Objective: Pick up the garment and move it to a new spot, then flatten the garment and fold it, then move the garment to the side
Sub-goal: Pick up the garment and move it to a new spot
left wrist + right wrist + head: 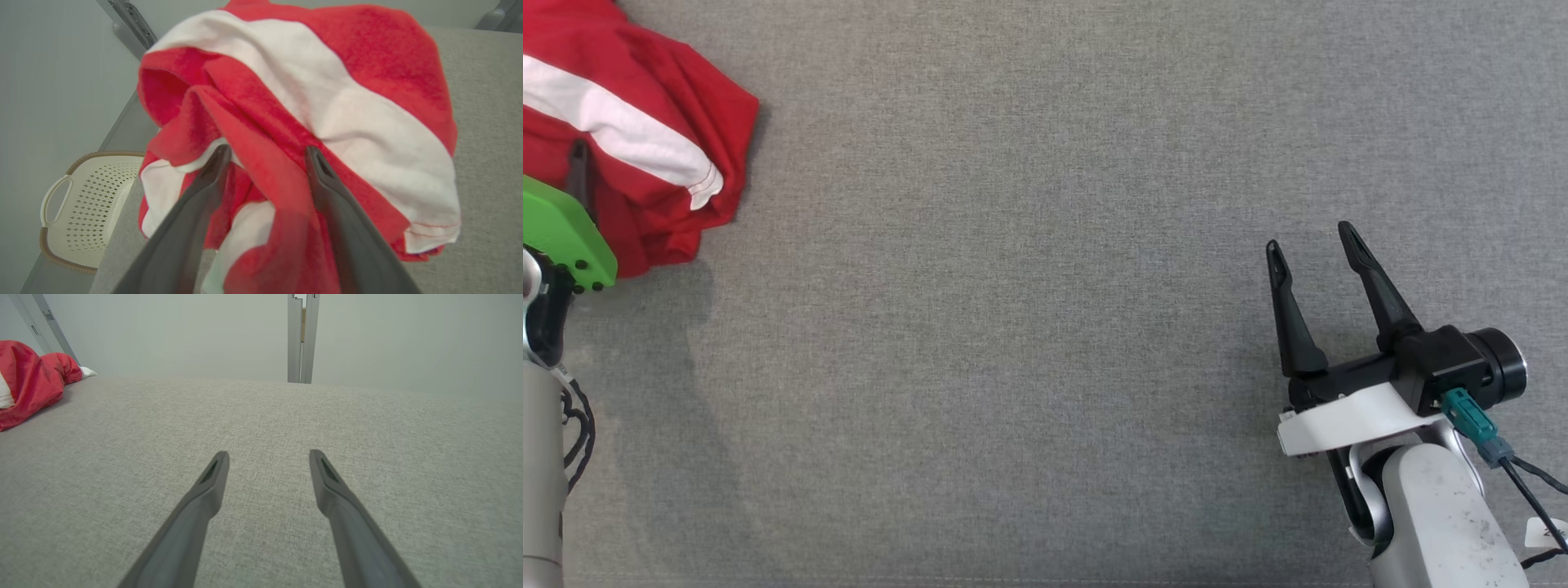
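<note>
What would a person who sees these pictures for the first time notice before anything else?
The red garment with a white stripe stands out, crumpled at the far left of the gray cloth-covered table. The left gripper has its open fingers astride a red fold of it, while the right gripper is open over bare table at the lower right.

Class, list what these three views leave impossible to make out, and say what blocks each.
- Head view: the garment is cut off by the top and left edges, so its full outline is unknown.
- Left wrist view: cloth bunched around the left end effector hides the table beneath it.
- Left wrist view: the basket is partly hidden behind the table edge.
</note>
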Available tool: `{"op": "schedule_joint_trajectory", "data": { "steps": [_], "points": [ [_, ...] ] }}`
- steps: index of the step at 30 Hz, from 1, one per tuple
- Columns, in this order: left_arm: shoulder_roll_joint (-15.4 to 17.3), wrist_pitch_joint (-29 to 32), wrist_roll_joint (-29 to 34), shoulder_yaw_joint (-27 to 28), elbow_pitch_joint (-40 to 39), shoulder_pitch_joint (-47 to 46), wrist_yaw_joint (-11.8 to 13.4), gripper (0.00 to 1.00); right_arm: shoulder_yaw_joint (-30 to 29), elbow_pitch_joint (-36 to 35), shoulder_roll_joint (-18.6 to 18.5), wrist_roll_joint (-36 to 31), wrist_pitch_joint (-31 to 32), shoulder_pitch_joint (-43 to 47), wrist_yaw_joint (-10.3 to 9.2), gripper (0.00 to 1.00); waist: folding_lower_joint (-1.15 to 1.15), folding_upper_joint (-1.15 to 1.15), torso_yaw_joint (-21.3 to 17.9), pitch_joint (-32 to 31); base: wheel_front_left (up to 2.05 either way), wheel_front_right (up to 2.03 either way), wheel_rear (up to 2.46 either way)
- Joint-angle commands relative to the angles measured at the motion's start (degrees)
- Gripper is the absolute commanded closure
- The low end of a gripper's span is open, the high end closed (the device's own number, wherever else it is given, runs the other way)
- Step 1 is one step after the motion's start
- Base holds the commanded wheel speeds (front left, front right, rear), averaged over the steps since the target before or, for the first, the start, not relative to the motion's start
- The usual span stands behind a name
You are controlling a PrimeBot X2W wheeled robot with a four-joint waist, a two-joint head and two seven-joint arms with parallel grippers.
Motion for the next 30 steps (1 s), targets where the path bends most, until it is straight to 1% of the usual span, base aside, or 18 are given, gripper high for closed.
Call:
{"op": "schedule_joint_trajectory", "data": {
  "steps": [1,2,3,6,10,17,21,23,26,30],
  "points": [
    [0.06,-1.19,0.1,-0.09,0.48,-0.85,0.16,0.62,0.06,0.04,-0.14,0.28,-0.18,-0.66,0.0,0.0,-0.01,0.0,0.14,-0.33,0.0,0.0,0.0],
    [0.07,-1.81,0.28,-0.17,0.9,-1.05,0.35,0.92,0.1,0.15,-0.14,0.34,-0.18,-0.58,0.0,0.0,-0.01,0.0,0.21,-0.52,0.0,0.0,0.0],
    [-0.2,-2.51,0.61,-0.47,1.28,-1.18,0.41,1.0,0.13,0.3,-0.14,0.43,-0.18,-0.47,0.0,0.0,-0.01,0.0,0.3,-0.89,0.0,0.0,0.0],
    [-0.51,-4.13,0.93,-0.97,2.07,-1.43,0.53,1.0,0.38,0.59,-0.14,0.91,-0.18,-0.44,0.0,0.0,-0.01,0.0,0.3,-1.91,0.0,0.0,0.0],
    [0.48,-7.03,1.99,-1.84,2.2,-2.62,0.57,1.0,0.56,1.12,-0.15,1.6,-0.18,-0.03,0.0,0.0,-0.01,0.0,-0.08,-4.11,0.0,0.0,0.0],
    [2.34,-11.26,4.6,-5.46,-1.18,-5.86,0.13,1.0,0.14,2.46,-0.14,3.72,-0.18,2.15,0.0,0.0,-0.01,0.0,-2.25,-11.09,0.0,0.0,0.0],
    [2.11,-11.54,5.4,-9.8,-4.82,-6.93,-0.08,1.0,-0.24,3.16,-0.13,5.29,-0.18,3.77,0.0,0.0,-0.01,0.0,-4.52,-15.4,0.0,0.0,0.0],
    [2.03,-10.95,6.0,-13.46,-7.29,-6.87,-0.15,1.0,-0.48,3.45,-0.13,5.88,-0.18,4.7,0.0,0.0,-0.01,0.0,-5.92,-17.33,0.0,0.0,0.0],
    [0.57,-9.73,3.8,-18.83,-12.02,-5.78,-0.13,1.0,-1.47,3.78,-0.15,6.5,-0.18,6.23,0.0,0.0,-0.01,0.0,-8.41,-19.78,0.0,0.0,0.0],
    [-0.89,-8.31,0.42,-23.71,-17.59,-3.97,-0.14,1.0,-2.82,4.01,-0.14,6.67,-0.18,7.64,0.0,0.0,-0.01,0.0,-12.03,-21.22,0.0,0.0,0.0]
  ]
}}
